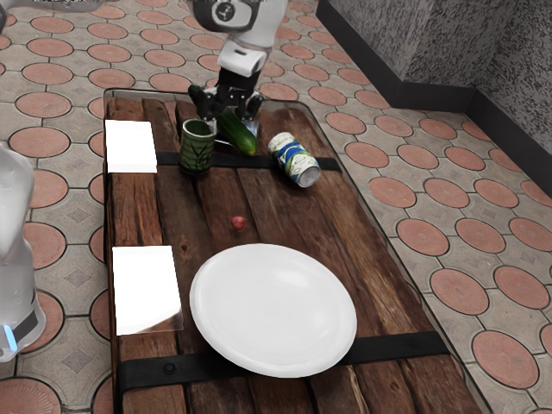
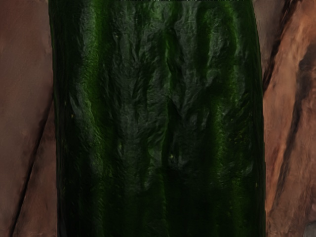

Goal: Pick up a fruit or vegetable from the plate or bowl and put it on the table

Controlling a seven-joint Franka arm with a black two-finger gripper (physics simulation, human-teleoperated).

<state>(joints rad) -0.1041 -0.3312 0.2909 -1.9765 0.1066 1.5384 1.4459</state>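
Plate (image 1: pixel 272 309), red ball (image 1: pixel 238 223), can (image 1: pixel 294 159), cup (image 1: pixel 197 147) beside cucumber (image 1: pixel 245 142), pincer (image 1: pixel 231 117) spread or pinching, can't tell

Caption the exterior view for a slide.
Franka gripper at a cucumber, between green cup and tipped-over can, bare white plate nearer the camera.

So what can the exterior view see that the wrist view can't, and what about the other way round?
Exterior view's extras: the white plate, green cup, tipped-over can, little red round thing, robot arm and tiled floor.

Wrist view's extras: the bumps and grooves on the cucumber, really close up.

Both: the cucumber and the brown wooden table.
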